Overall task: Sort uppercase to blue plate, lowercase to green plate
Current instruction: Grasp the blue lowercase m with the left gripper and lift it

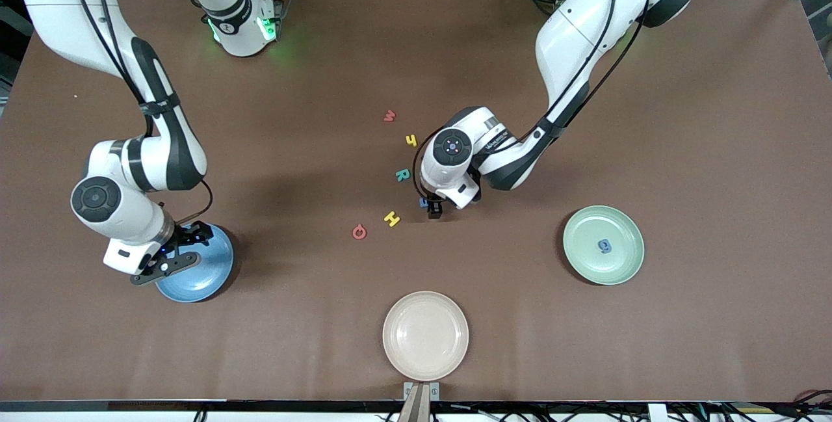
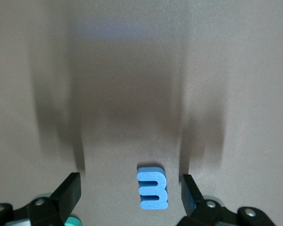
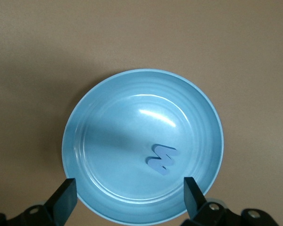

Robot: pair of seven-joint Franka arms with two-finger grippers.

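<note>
My left gripper (image 1: 434, 209) is open and low over the table, its fingers either side of the blue lowercase m (image 1: 424, 201). In the left wrist view the m (image 2: 152, 188) lies flat between the open fingers (image 2: 68, 190), untouched. Beside it lie the teal R (image 1: 403, 175), yellow H (image 1: 391, 218) and red Q (image 1: 359, 232). The yellow h (image 1: 411, 140) and red lowercase m/w (image 1: 389, 116) lie farther from the camera. My right gripper (image 1: 188, 240) hangs open and empty over the blue plate (image 1: 214, 266), which holds the blue M (image 3: 162, 159). The green plate (image 1: 585, 259) holds the blue g (image 1: 605, 246).
A cream plate (image 1: 426, 305) sits at the middle of the near edge of the table. The loose letters cluster in the table's middle. A corner of the teal R (image 2: 73, 221) shows by the left gripper's finger.
</note>
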